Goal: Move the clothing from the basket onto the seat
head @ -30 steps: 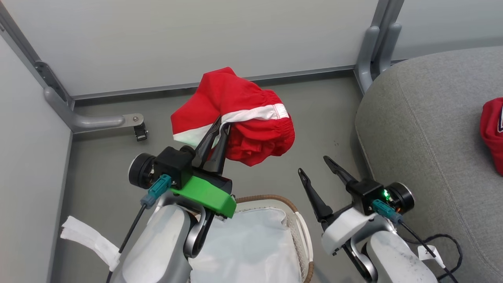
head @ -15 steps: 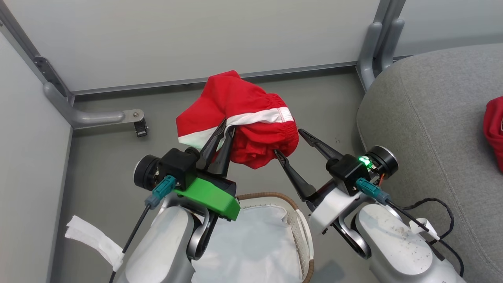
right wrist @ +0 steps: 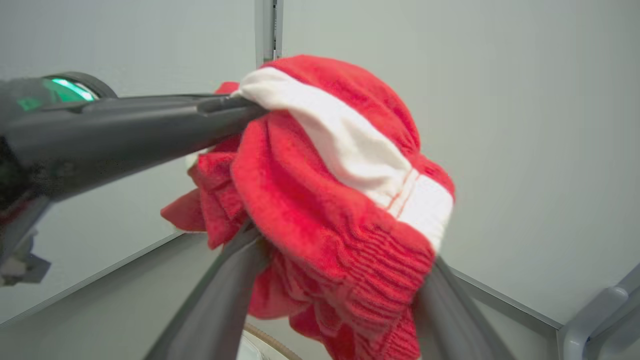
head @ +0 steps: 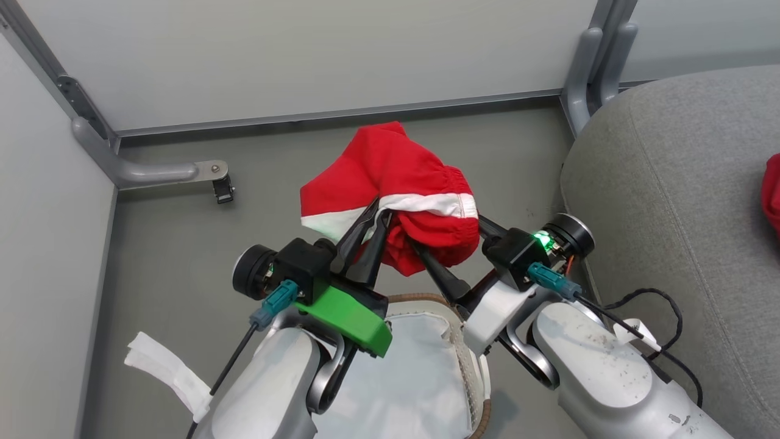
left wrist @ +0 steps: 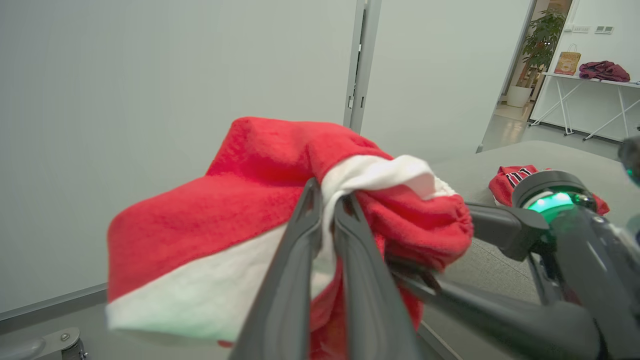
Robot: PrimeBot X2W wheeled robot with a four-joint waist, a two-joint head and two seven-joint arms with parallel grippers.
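Finding one: my left hand [head: 379, 210] is pressed together on the white stripe of a red garment [head: 396, 177], pinching it at a fold. The garment hangs bunched from those fingers, in the air, clear of the grey floor [head: 183, 274] and of the basket [head: 420, 299]. Finding two: my right hand [head: 443, 230] is spread, with one finger on each side of the gathered, elasticated end of the same garment. In the right wrist view the red fabric fills the gap between the two fingers, and the jaws stand wide apart around it. A green light [head: 541, 239] is lit on that wrist. Finding three: the basket stands on the floor just below my forearms. Part of its brown rim and its white liner [head: 402, 378] show between them. Finding four: the grey seat [head: 670, 183] lies to my right, near the right arm. A second red piece [head: 772, 201] rests on the seat at the far right edge of the head view, well apart from the held garment. The left wrist view shows dark-and-white markings on that piece. A black cable [head: 661, 302] loops beside the seat's near edge.
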